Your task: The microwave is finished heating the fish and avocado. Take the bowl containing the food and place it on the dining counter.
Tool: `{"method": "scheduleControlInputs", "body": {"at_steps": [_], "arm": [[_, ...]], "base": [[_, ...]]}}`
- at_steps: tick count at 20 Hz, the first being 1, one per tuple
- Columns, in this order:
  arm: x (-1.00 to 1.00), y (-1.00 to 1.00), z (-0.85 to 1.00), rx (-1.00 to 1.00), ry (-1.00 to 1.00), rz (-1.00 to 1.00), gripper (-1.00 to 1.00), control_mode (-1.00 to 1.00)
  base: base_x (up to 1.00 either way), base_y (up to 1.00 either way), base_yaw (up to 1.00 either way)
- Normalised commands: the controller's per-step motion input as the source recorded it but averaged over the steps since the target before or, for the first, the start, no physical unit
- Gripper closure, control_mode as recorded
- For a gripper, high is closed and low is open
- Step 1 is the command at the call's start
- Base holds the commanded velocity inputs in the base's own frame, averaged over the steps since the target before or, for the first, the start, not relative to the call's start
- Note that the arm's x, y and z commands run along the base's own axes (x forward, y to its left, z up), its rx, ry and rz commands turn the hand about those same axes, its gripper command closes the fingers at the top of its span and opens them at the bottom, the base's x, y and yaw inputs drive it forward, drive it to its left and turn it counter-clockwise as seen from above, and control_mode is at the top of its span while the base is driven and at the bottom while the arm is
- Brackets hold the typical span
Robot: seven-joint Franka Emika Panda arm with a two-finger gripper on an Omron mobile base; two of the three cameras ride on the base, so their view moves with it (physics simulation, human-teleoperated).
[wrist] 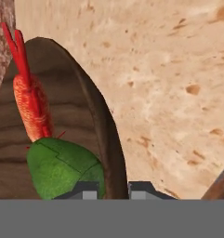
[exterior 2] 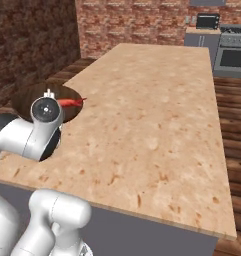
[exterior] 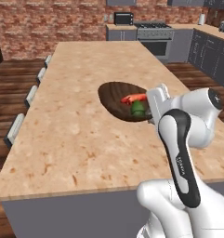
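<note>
Bowl (exterior: pixel 117 99) with fish (exterior: pixel 133 98), avocado (exterior: pixel 138 108): rim pinched by gripper (wrist: pixel 110 189) over counter (exterior: pixel 85 139). Next, likely: lower, release.

The left base view looks forward and down from behind the arm's left side, along the dining counter (exterior: pixel 85 121) toward the brick wall (exterior: pixel 53 23) and range oven (exterior: pixel 155 39). The right base view covers the same counter, wall and oven from the other side. The hand view sits very close above the bowl (wrist: pixel 62 121), facing the counter top.
</note>
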Motion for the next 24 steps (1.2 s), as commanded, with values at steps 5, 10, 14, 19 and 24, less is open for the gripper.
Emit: {"method": "scheduleControlInputs", "body": {"at_steps": [5, 10, 14, 19, 24], "arm": [[0.88, -0.39, -0.21, 0.00, 0.03, 0.04, 1.00, -1.00], [1.00, -0.36, -0.34, 0.00, 0.11, 0.03, 1.00, -1.00], [1.00, -0.03, -0.47, -0.09, 0.18, 0.01, 1.00, -1.00], [1.00, 0.01, -0.46, -0.17, 0.19, 0.00, 1.00, -1.00], [0.69, 0.09, -0.41, -0.16, 0.08, 0.04, 1.00, -1.00]], "base": [[0.00, 0.00, 0.00], [0.00, 0.00, 0.00], [0.00, 0.00, 0.00], [0.00, 0.00, 0.00], [0.00, 0.00, 0.00]]}}
